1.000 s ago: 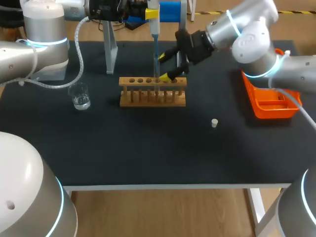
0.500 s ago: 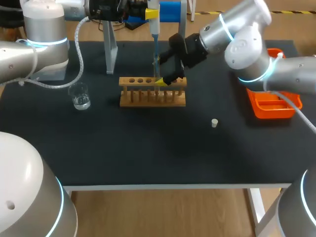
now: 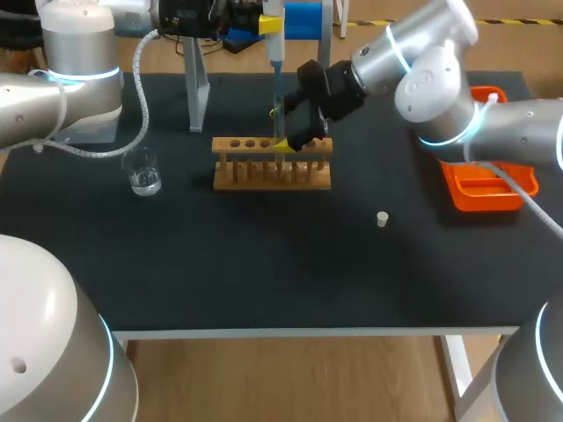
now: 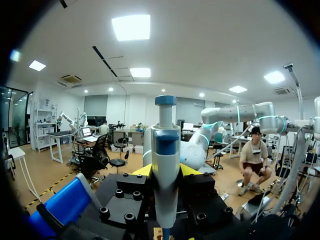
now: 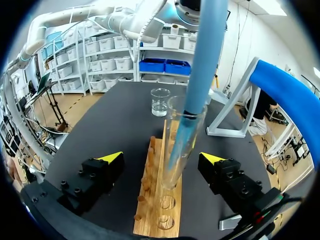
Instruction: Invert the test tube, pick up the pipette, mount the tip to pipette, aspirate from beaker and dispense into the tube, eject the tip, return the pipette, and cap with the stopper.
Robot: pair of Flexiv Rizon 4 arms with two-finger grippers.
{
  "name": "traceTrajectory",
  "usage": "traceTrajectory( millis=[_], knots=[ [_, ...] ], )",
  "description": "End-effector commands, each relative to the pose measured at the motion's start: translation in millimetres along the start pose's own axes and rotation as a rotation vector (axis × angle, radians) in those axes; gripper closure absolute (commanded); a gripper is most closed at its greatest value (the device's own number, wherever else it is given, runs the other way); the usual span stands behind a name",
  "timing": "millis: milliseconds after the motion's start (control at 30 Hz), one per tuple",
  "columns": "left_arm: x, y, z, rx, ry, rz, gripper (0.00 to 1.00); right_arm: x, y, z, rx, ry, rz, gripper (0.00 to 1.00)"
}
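Head view: on the matte black tabletop [image 3: 264, 264] stands a wooden rack [image 3: 273, 164], a slatted block with a row of round holes along its top. A clear glass test tube [image 3: 279, 132] stands upright in one of the holes. The right tool [image 3: 280, 128] sits around the tube, one yellow tip low at the rack's top. The pipette [image 3: 274, 44] hangs straight over the tube, with a white body and a slim blue lower end going down toward the tube's mouth. A small clear beaker [image 3: 142, 171] stands well apart from the rack on my left, and a little pale stopper [image 3: 382, 219] lies alone nearer the front. An orange plastic tray [image 3: 479, 185] rests at the right edge.

Left wrist view: the left tool [image 4: 165, 171] is clamped on the pipette [image 4: 165, 150], its yellow tips pressed against the smooth white barrel from both sides. A blue plunger button caps the barrel.

Right wrist view: the right tool [image 5: 161, 158] is spread wide, with its black blocks and yellow tips standing clear on either side of the test tube [image 5: 177, 145]. The pipette [image 5: 202, 60] enters the tube's open rim as a smooth blue cylinder that narrows inside the glass. The tube rises from the rack [image 5: 156, 210], with the beaker [image 5: 160, 101] beyond it.
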State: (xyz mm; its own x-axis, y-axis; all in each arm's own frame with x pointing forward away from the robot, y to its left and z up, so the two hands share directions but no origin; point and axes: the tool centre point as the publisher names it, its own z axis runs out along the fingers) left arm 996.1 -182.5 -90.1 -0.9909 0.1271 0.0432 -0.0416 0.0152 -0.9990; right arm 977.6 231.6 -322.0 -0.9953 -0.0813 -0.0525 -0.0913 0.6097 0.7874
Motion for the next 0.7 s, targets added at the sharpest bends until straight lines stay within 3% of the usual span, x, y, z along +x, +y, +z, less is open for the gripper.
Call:
traceTrajectory(
  millis=[33,700],
  knots=[
    [-0.3,-0.1,0.0,0.0,0.002,0.0,1.0,-1.8,-0.9,0.4,0.0,0.003,-0.001,0.0],
    [7.7,-14.1,4.4,-0.032,-0.013,0.028,1.0,-1.8,-0.9,0.4,0.0,0.003,-0.001,0.0]
  ],
)
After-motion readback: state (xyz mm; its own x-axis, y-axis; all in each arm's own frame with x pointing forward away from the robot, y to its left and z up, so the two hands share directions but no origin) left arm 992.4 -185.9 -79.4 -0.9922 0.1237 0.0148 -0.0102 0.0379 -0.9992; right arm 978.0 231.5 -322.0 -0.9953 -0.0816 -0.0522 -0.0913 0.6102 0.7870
